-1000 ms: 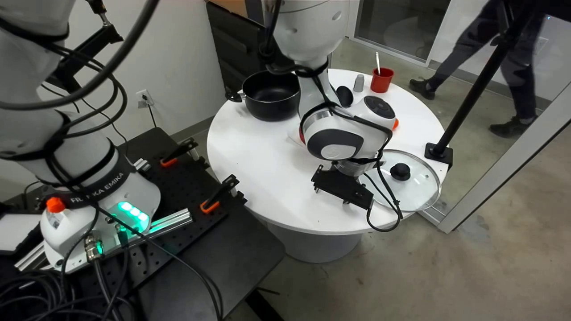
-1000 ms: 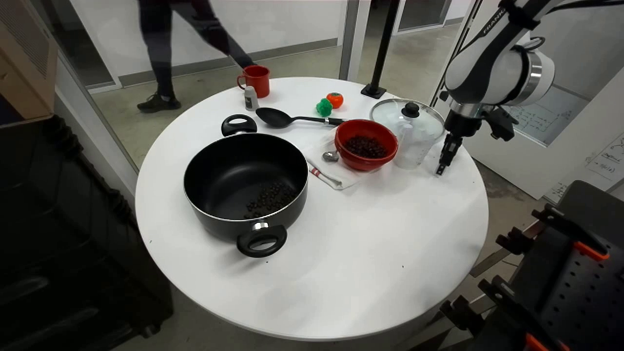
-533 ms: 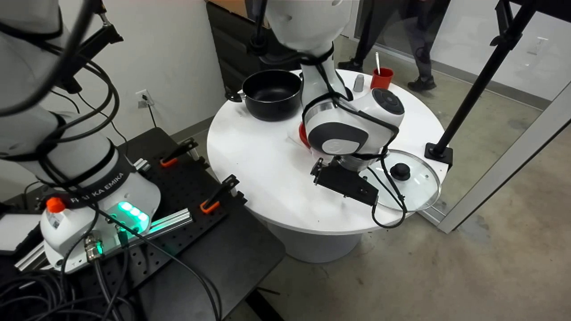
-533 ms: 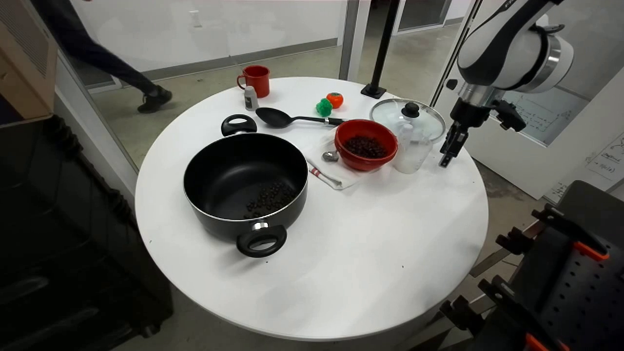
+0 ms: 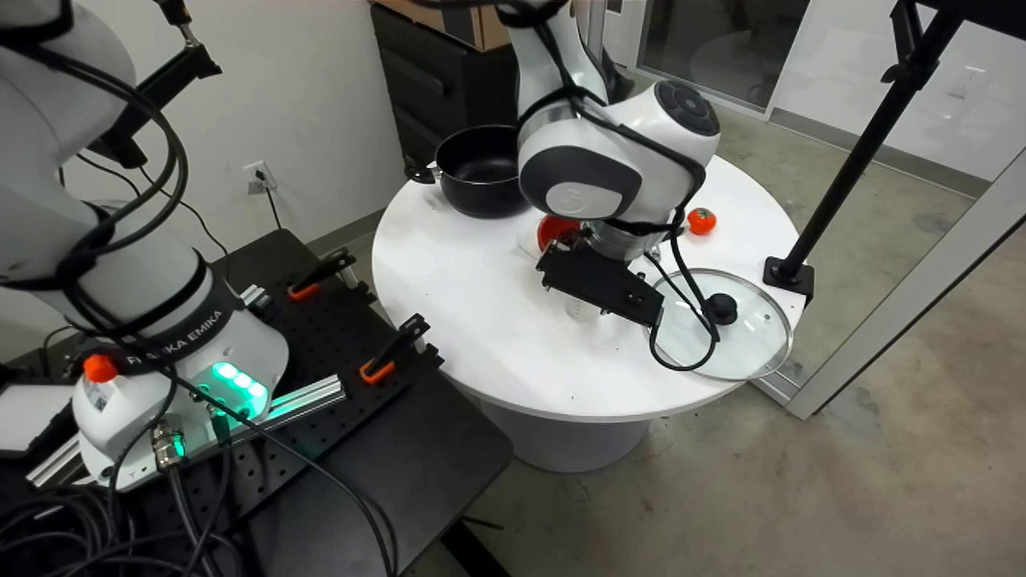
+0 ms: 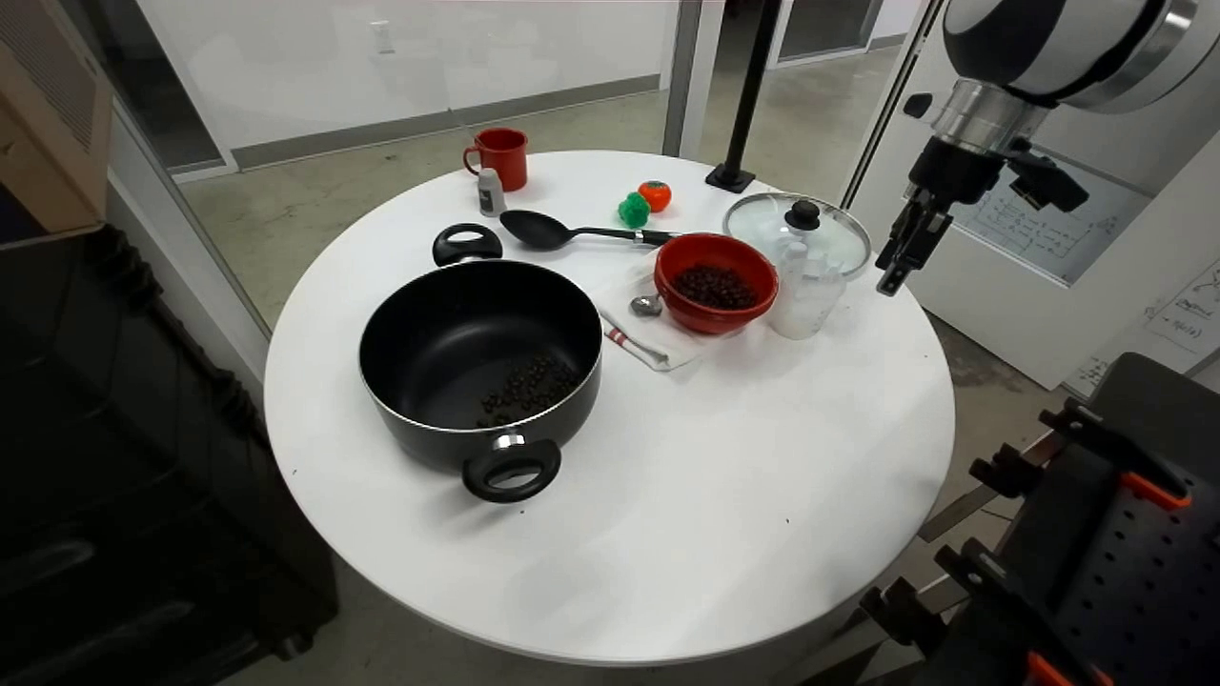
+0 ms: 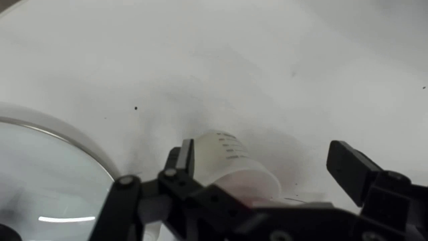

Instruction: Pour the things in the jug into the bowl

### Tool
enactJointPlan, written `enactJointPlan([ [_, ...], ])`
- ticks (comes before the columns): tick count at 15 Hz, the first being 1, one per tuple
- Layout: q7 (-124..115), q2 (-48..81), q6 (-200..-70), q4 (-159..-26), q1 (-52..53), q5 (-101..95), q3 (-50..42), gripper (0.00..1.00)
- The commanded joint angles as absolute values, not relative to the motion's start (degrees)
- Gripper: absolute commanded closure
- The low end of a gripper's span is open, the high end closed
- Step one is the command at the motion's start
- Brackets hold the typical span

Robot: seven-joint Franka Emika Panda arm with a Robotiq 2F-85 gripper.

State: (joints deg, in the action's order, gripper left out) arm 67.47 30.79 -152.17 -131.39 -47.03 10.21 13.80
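Nearest, in the wrist view, the hand [image 7: 260, 155] gapes wide, gripping nothing. Lower down, the translucent jug [image 7: 227, 160] stands on the white table [image 7: 267, 50]. Just beside the jug sits the red bowl [image 6: 710, 324], holding dark bits [image 6: 713, 286]; well apart, the black pot [image 6: 467, 333].

Both exterior views are bright and evenly lit; green lights [image 5: 240, 379] glow in an exterior view. The wrist view is dimmer and greyer, with soft shadows on the table [image 7: 240, 67], white glare streaking the lid [image 7: 50, 180] and blurred marks [image 7: 231, 157] on the jug [image 7: 210, 157].
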Motion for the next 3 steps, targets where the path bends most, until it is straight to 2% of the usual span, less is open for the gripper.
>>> enactJointPlan([
  [1, 68.9, 29.3, -151.6, -132.1, -44.9, 12.6, 12.2, 0.0],
  [3, 68.9, 28.1, -151.5, -133.2, -44.7, 12.9, 12.2, 0.0],
])
